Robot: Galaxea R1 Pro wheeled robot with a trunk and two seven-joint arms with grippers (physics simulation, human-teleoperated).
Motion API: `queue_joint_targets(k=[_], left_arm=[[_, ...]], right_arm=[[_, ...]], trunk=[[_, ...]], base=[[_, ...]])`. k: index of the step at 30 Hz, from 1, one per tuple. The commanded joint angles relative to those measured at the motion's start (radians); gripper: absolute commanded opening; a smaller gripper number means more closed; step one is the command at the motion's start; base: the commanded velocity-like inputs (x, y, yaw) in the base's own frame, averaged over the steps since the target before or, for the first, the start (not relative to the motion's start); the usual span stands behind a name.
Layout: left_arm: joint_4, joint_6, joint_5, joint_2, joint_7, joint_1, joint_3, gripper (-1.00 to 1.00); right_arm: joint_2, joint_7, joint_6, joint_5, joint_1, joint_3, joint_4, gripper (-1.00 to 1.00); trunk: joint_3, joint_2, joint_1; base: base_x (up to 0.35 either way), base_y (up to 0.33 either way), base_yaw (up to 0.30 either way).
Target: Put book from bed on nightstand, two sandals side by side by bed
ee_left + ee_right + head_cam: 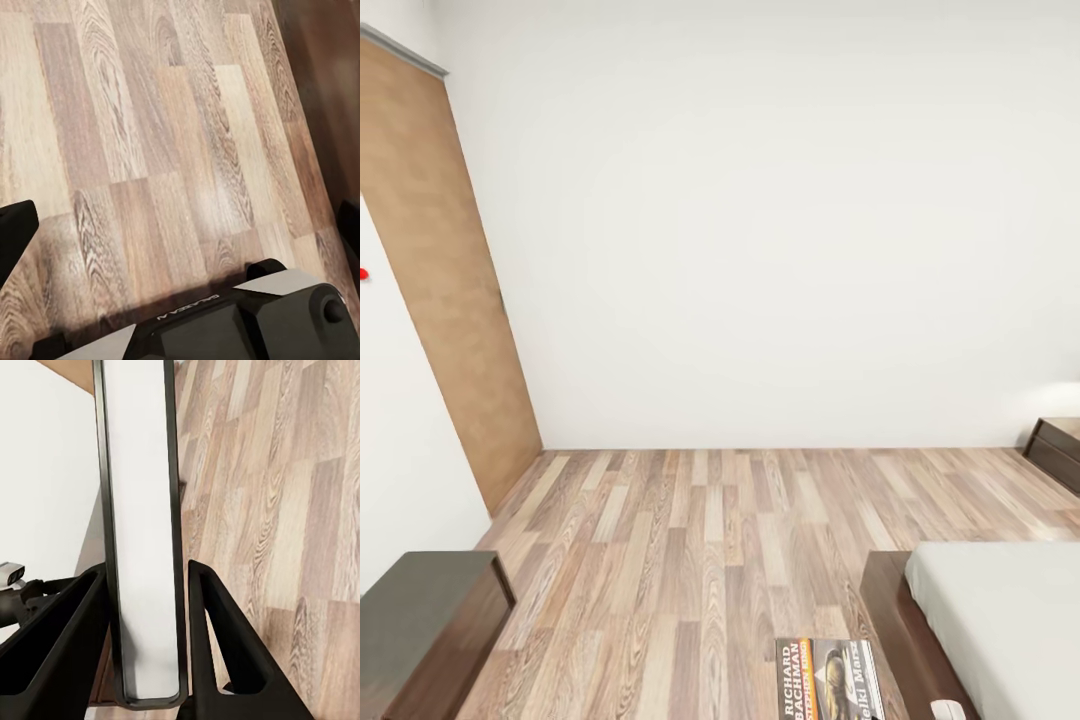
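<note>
Clamped edge-on between the two dark fingers of the right gripper (146, 645), the book (141, 525) shows its white page block and thin dark cover rim in the right wrist view, one finger (56, 652) pressed against each side; wood-plank floor (285, 510) lies beyond it and the pale grey mattress of the bed (45, 472) sits on the other side. From the head view, the book (828, 680) appears at the lower edge, cover up, with white author lettering, an orange band and a picture, held above the floor (700, 530) just beside the dark brown frame of the bed (1000, 620), whose grey mattress corner fills the lower right. A dark cabinet with a glossy top (425, 625) stands at the lower left near a brown door (440, 280), and another dark wooden piece (1057, 450) sits against the white wall (760, 200) at the far right. Over on the left wrist view, the left gripper (176, 232) hangs above bare planks with its dark fingers (15, 232) at opposite edges, spread wide and holding nothing; part of the robot's black and grey body (247, 322) is below.
</note>
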Motion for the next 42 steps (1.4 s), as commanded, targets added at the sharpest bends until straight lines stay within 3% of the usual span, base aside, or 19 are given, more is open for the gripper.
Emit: queue_joint_targets(k=[1,14,42], left_arm=[[0.001,-0.004,-0.01,0.0,-0.002,0.0,0.008,1.0],[0.001,-0.004,-0.01,0.0,-0.002,0.0,0.008,1.0],[0.001,-0.004,-0.009,0.0,-0.002,0.0,0.01,1.0]], right_arm=[[0.0,0.002,-0.009,-0.007,-0.001,0.008,0.003,-1.0],[0.0,0.002,-0.009,-0.007,-0.001,0.008,0.002,-1.0],[0.0,0.002,-0.009,-0.007,-0.001,0.007,0.002,-1.0]], trunk=[[0.0,-0.001,0.0],[0.0,-0.001,0.0],[0.0,-0.001,0.0]], base=[[0.0,0.0,0.11],[0.019,0.0,0.015],[0.319,0.0,0.0]])
